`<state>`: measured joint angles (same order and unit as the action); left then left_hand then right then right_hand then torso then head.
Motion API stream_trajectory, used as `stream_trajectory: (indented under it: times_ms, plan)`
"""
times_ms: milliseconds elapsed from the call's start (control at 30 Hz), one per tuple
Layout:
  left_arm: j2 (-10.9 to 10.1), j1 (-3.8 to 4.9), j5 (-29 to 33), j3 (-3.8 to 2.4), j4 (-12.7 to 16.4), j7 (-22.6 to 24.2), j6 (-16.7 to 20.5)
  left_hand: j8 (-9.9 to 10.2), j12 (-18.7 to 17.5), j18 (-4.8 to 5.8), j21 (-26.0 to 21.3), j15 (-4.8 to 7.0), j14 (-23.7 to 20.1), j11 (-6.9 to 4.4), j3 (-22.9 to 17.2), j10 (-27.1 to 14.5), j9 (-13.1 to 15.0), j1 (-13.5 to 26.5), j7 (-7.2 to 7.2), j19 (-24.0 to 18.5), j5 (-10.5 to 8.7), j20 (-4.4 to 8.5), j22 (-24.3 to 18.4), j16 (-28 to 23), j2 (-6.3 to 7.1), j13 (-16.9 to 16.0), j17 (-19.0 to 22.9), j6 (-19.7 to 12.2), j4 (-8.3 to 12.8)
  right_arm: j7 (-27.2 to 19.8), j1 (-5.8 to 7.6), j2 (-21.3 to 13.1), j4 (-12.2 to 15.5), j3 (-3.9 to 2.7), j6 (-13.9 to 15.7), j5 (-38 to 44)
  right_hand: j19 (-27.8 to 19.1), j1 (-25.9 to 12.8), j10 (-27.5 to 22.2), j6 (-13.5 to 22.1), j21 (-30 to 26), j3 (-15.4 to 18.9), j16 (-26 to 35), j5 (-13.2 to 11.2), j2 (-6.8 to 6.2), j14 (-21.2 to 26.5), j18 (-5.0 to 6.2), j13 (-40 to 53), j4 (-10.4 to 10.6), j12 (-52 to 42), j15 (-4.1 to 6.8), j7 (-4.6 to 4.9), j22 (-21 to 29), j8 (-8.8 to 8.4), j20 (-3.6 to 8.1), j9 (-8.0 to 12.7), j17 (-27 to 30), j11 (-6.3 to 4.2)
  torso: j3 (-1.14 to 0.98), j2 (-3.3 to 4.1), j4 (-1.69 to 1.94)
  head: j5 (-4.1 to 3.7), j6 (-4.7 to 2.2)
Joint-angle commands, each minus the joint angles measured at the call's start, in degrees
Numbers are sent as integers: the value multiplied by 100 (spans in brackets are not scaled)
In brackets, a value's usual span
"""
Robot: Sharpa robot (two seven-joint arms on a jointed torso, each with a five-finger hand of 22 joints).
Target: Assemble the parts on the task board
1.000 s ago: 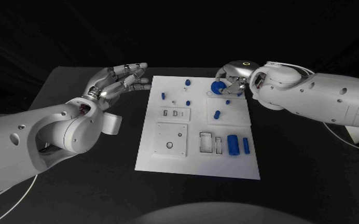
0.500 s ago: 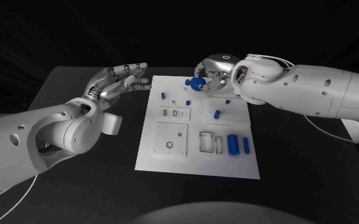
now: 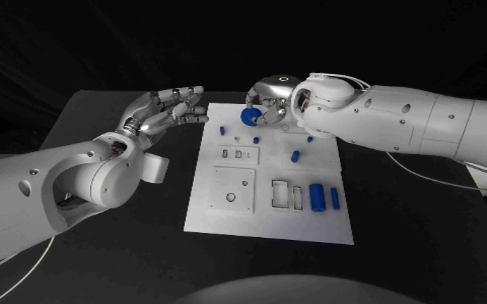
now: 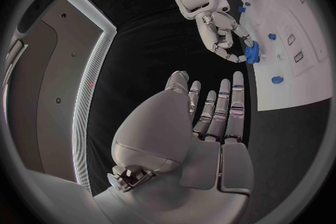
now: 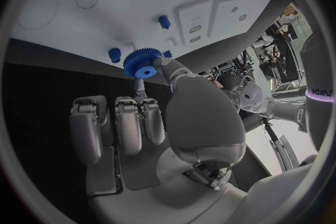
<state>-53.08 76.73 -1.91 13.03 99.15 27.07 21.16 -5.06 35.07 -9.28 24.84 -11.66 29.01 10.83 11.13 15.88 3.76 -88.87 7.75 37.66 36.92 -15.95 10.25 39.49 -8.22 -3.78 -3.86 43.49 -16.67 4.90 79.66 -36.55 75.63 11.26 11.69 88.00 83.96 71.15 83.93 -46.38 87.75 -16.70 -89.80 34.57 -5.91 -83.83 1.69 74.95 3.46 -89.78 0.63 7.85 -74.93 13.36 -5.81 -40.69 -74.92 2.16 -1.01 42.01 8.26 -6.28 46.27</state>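
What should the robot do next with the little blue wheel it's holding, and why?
Probably lower it onto a peg at the far end of the task board. The right hand pinches the blue gear above that end, where small blue pegs stand; the left hand waits open beside the board.

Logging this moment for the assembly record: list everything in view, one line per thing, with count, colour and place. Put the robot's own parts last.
table: one, black, under everything.
task board: one, white, middle of the table, with several recessed slots.
gear: one, blue, toothed, pinched in the right hand above the board's far edge.
cylinders: two, blue, lying side by side at the board's near right.
small parts: several, blue, scattered over the board's far half; exact count hard to tell.
left hand: one, silver, fingers spread and holding nothing, above the table just left of the board's far corner.
right hand: one, silver, over the board's far edge, holding the gear.
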Motion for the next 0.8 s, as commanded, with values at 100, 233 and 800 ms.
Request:
stream_trajectory:
  times_ms: [100, 233, 800]
  plan:
    - [7, 2, -35, -3, 7, 29, -98, -27, 33, 81, -23, -22, -1, 37, -31, 9, 4, -45, 40, -28, 29, 4, -6, 31, -6, 7, 7, 4, 8, -52, -37, 151, -195, -1, -285, 52, 319, 32, 607, -144, -33, -61, -20, -25, 44, -617, -79, 1505, -7, -22, -43, -92, -1389, -52, -34, 13, -1508, 46, -6, 3, -6, 25, 19]
    - [3, 2, -35, -3, 10, 25, -99, -27, 33, 81, -23, -22, -1, 37, -31, 9, 4, -45, 40, -28, 29, 4, -6, 31, -6, 7, 7, 4, 8, -23, -51, 219, -281, -1, -382, 74, 306, 34, 607, -135, -46, -76, -20, -26, 42, -617, -75, 1505, -13, -22, -48, -84, -1383, -81, -39, 33, -1508, 52, 1, 4, -20, 26, 32]
    - [26, 2, -37, -3, -7, 23, -124, -28, 35, 83, -24, -24, 0, 40, -35, 9, 4, -47, 41, -31, 29, 4, -6, 33, -4, 7, 7, 6, 8, 8, -91, 352, -521, -1, -560, 91, 242, 38, 607, -96, -104, -138, -20, -58, 59, -617, -56, 1505, -31, -22, -56, -73, -1357, -195, -51, 116, -1508, 52, 7, -9, -35, -6, 58]
